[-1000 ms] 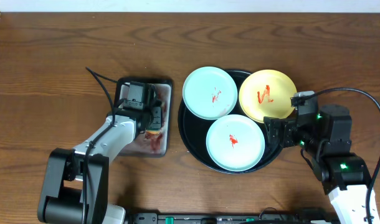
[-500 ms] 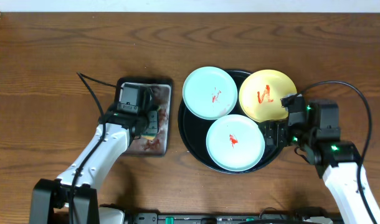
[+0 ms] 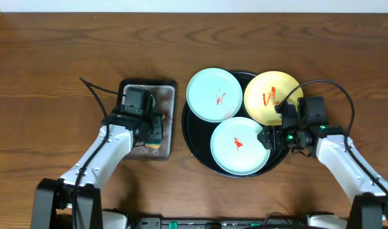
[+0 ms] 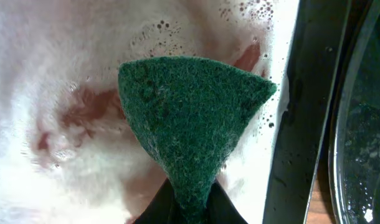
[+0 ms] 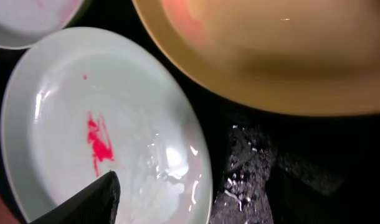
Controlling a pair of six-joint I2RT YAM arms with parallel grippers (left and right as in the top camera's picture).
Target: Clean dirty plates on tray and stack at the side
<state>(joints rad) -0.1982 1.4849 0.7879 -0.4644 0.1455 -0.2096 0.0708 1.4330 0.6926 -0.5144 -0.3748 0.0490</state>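
Left pincer (image 4: 189, 204) clamps the soft sponge (image 4: 193, 118); the right pincer (image 3: 269, 137) gapes. Beside it, the mint plate (image 5: 109, 130) seems light, slick: grip its rim.

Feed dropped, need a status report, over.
Left fingers shut on sponge in grey pan. Right fingers at rim of near mint plate, still open. Three plates sauced, on tray. Nothing blocking.
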